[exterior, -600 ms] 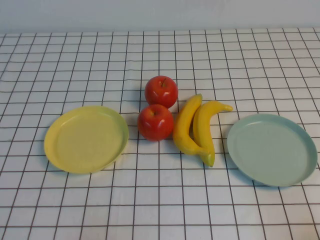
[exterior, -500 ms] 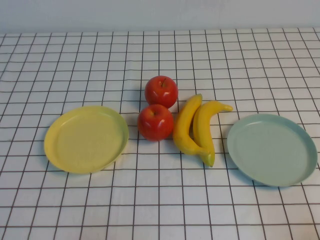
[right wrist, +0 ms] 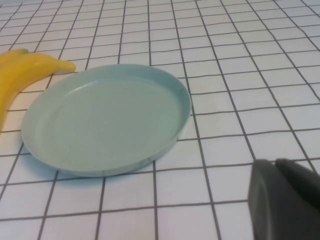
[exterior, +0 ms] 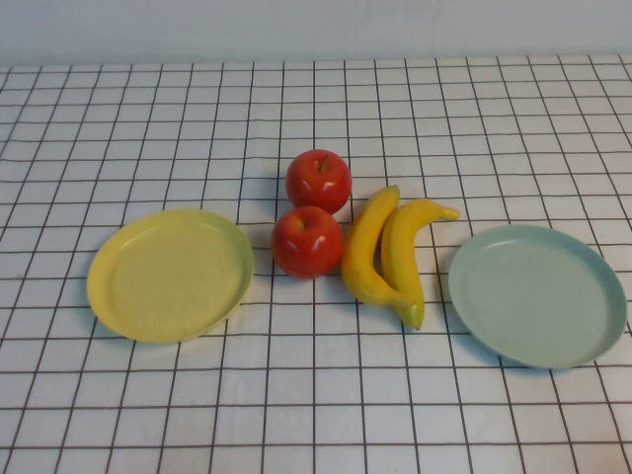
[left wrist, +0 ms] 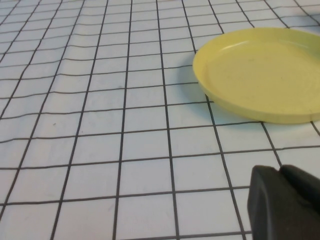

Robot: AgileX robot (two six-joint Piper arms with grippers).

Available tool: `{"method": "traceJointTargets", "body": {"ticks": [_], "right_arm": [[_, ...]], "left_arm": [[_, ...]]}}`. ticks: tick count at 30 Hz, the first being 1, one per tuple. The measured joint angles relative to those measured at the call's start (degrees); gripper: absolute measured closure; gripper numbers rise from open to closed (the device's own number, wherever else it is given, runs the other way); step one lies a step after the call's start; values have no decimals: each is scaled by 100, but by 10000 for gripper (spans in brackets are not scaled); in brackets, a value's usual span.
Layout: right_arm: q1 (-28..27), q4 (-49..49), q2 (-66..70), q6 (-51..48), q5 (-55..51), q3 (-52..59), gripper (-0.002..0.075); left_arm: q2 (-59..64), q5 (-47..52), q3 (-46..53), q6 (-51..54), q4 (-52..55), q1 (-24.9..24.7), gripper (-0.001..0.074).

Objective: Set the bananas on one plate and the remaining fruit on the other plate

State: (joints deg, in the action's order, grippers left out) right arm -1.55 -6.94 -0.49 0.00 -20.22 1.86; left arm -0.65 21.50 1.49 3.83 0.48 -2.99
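Two yellow bananas [exterior: 387, 255] lie side by side at the table's middle, right of two red apples [exterior: 308, 240] [exterior: 318, 180]. The pale yellow plate [exterior: 168, 275] lies empty at the left and also shows in the left wrist view [left wrist: 260, 75]. The pale green-blue plate [exterior: 538, 293] lies empty at the right; the right wrist view shows it [right wrist: 107, 117] with a banana tip [right wrist: 30, 67] beside it. Neither arm shows in the high view. My left gripper [left wrist: 280, 172] is shut and empty, short of the yellow plate. My right gripper [right wrist: 275, 165] is shut and empty, short of the green-blue plate.
A white cloth with a black grid [exterior: 316, 395] covers the whole table. A pale wall [exterior: 316, 30] runs along the far edge.
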Motion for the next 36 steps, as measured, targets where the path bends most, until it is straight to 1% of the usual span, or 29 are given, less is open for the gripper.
{"method": "traceJointTargets", "body": {"ticks": [8, 12, 15, 17, 21, 23, 26, 32, 36], "right_arm": [[0, 0, 0, 0, 0, 0, 743], [0, 0, 0, 0, 0, 0, 743], [0, 0, 0, 0, 0, 0, 743], [0, 0, 0, 0, 0, 0, 743], [0, 0, 0, 0, 0, 0, 743], [0, 0, 0, 0, 0, 0, 743], [0, 0, 0, 0, 0, 0, 743], [0, 0, 0, 0, 0, 0, 743], [0, 0, 0, 0, 0, 0, 743]], "left_arm": [[0, -36, 0, 0, -213, 0, 738], [0, -242, 0, 0, -506, 0, 738], [0, -512, 0, -50, -1018, 0, 738], [0, -810, 0, -383, -1690, 0, 738], [0, -1480, 0, -1109, -3576, 0, 738], [0, -1701, 0, -1230, -4115, 0, 738], [0, -1862, 0, -1268, -4439, 0, 738], [0, -1999, 0, -1069, -4591, 0, 738], [0, -2225, 0, -1327, -4863, 0, 738]]}}
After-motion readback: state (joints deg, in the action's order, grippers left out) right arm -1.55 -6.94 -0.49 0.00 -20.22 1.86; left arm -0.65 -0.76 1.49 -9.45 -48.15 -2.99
